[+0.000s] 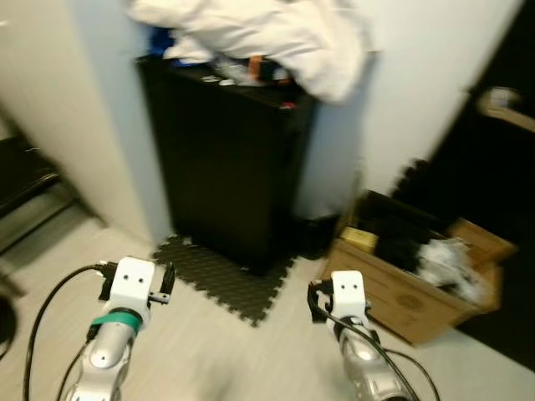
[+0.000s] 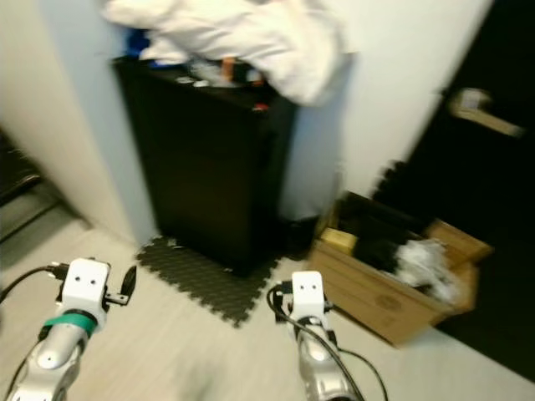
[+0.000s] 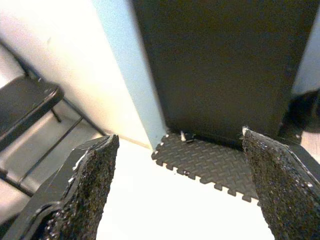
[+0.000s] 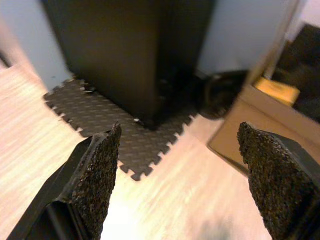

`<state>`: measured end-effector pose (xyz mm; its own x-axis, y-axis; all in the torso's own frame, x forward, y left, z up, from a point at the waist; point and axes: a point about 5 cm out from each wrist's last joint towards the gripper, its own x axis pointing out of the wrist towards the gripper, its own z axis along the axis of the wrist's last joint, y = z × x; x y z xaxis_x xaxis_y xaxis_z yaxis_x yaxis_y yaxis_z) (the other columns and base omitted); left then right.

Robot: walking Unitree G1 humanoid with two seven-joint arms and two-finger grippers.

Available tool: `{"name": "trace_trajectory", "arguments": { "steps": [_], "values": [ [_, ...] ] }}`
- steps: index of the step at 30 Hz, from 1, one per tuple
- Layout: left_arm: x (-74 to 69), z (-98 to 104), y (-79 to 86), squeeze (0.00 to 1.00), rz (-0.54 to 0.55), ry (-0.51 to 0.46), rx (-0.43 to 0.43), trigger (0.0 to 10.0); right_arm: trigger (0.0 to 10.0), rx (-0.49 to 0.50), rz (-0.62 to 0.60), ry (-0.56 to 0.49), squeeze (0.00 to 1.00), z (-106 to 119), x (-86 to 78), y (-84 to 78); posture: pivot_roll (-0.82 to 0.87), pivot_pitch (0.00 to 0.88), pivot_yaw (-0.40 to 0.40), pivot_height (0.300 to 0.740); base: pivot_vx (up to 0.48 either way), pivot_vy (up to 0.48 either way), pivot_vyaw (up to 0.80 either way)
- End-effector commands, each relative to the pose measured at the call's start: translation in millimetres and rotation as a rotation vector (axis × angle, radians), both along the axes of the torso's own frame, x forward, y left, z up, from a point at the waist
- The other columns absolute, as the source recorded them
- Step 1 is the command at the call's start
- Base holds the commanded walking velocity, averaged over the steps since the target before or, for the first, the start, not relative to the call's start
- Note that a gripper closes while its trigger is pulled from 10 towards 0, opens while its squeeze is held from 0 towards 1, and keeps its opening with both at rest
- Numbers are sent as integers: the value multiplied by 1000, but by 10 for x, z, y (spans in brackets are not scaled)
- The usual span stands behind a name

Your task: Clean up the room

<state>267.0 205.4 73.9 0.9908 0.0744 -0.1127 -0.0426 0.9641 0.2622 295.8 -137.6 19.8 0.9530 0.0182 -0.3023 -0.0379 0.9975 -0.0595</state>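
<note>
Clutter sat in two places: a white cloth heap (image 1: pixel 267 38) with small items on the black cabinet (image 1: pixel 226 159) at 12 o'clock, and a cardboard box (image 1: pixel 418 276) of jumbled things on the floor at 2 o'clock. Both end effectors hung low over bare floor, fingers spread wide apart and holding nothing. The right end effector (image 4: pixel 180 170) seemed nearer the box; both end effectors (image 3: pixel 180 185) faced the cabinet base and foam mat (image 1: pixel 221 276). The heap lay high, likely beyond easy reach.
</note>
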Motion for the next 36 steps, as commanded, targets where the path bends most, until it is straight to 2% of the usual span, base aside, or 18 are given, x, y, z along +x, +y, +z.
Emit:
{"name": "trace_trajectory", "arguments": {
  "steps": [1,36],
  "values": [
    [-23,-53,7,0,5,29,10,10000,10000,-8,2,21,0,-46,-34,-4,96,0,-28,740,0,0,800],
    [-82,-113,49,0,9,60,38,10000,10000,4,69,53,0,-100,-50,100,113,0,-41,740,0,0,800]
  ]
}}
